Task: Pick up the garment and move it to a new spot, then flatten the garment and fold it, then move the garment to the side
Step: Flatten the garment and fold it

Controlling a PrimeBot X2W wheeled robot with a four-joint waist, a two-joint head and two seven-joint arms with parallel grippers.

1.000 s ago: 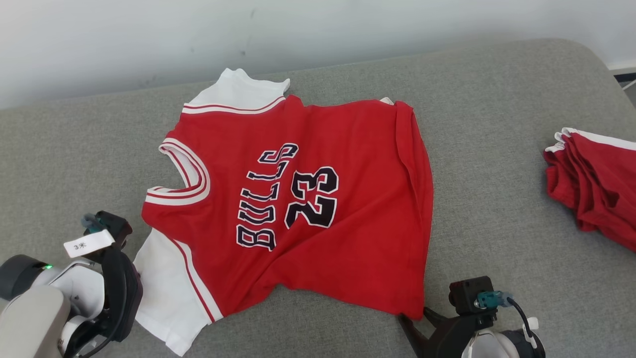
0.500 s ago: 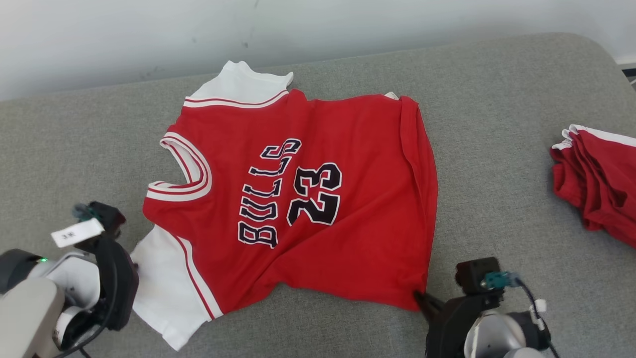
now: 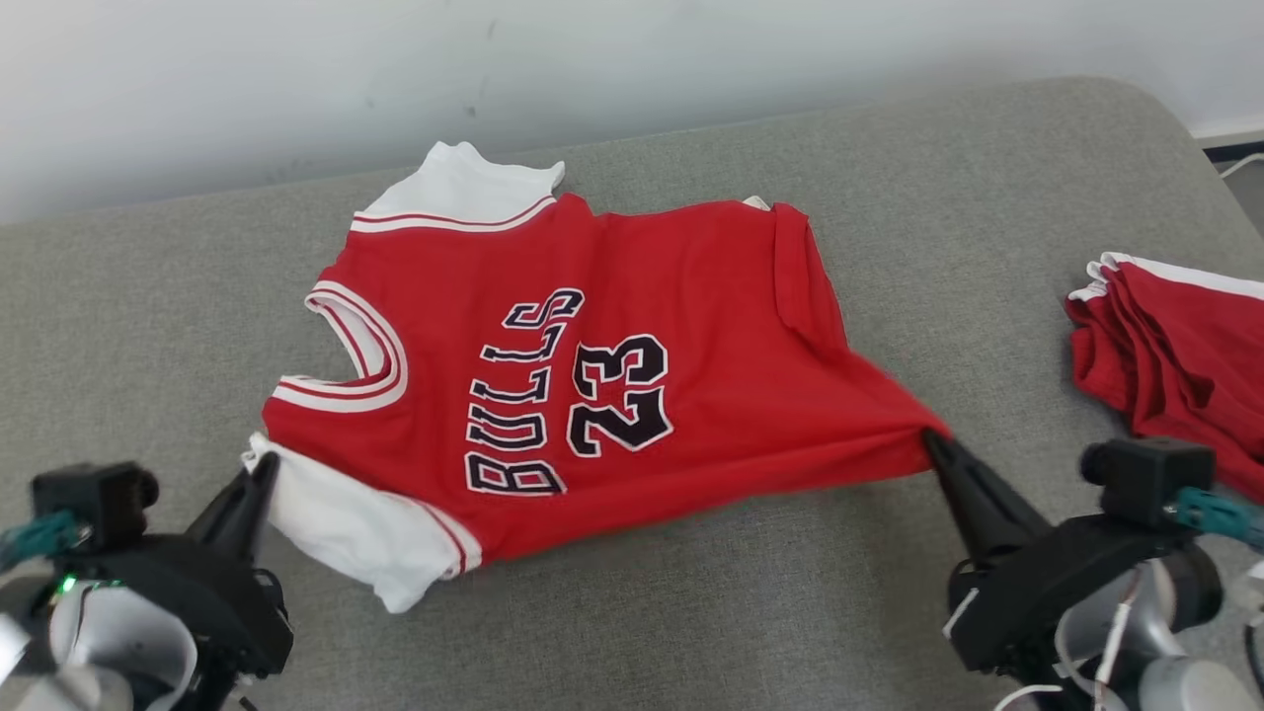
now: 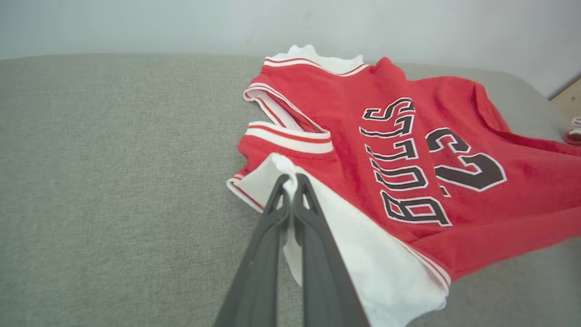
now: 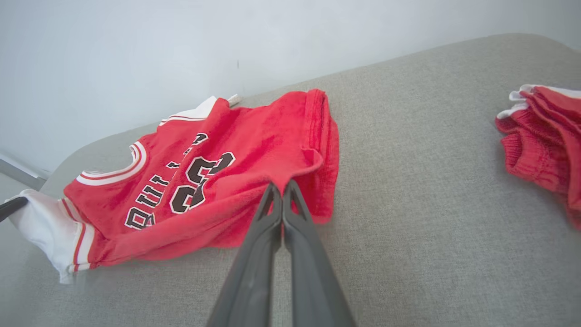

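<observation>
While the red jersey lies lettering-up on the grey cushion, the left gripper has its jaws clamped on the near white sleeve and the right gripper has its jaws pinched together on the hem corner, drawn taut; a red pile sits well apart at right

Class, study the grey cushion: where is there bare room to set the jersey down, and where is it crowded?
Bare: the wide stretch of cushion left of the jersey, and the strip between jersey and the red clothes pile. Crowded: the right edge by that pile, and the middle under the jersey.
</observation>
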